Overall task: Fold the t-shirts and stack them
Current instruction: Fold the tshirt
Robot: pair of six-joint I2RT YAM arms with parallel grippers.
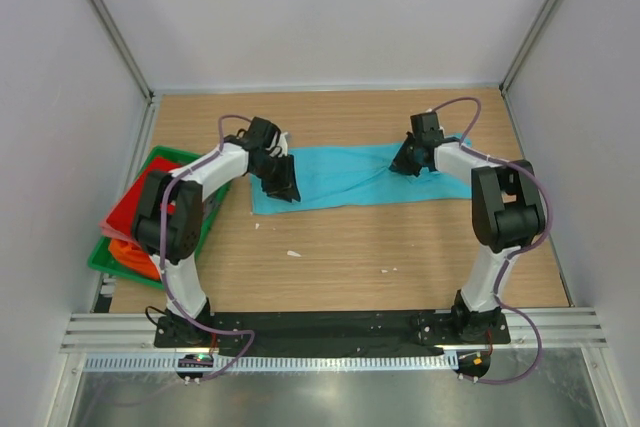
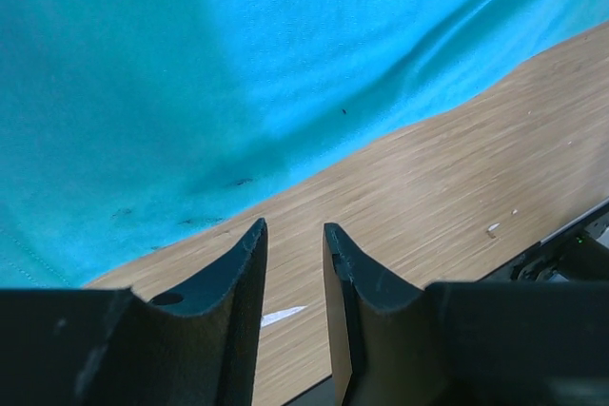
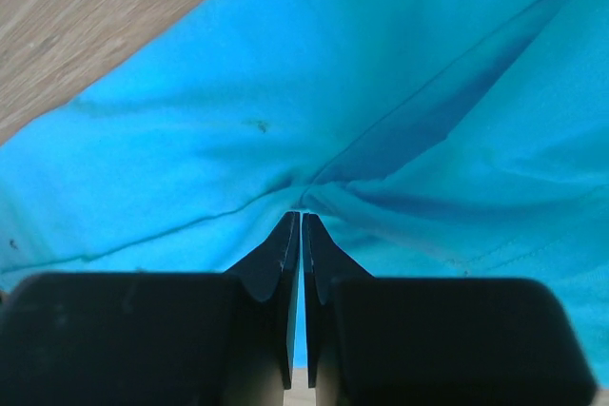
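The turquoise-blue t-shirt lies spread in a long strip across the middle of the table. It fills the upper part of the left wrist view and most of the right wrist view. My left gripper is at its left end. Its jaws are open and empty over bare wood, just off the cloth's edge. My right gripper is at the shirt's right part and is shut on a pinched fold of it. A red t-shirt and an orange t-shirt lie in the tray at the left.
The green plastic tray stands at the table's left edge, by the left wall. Small white scraps lie on the wood in front of the shirt. White walls close in the back and both sides.
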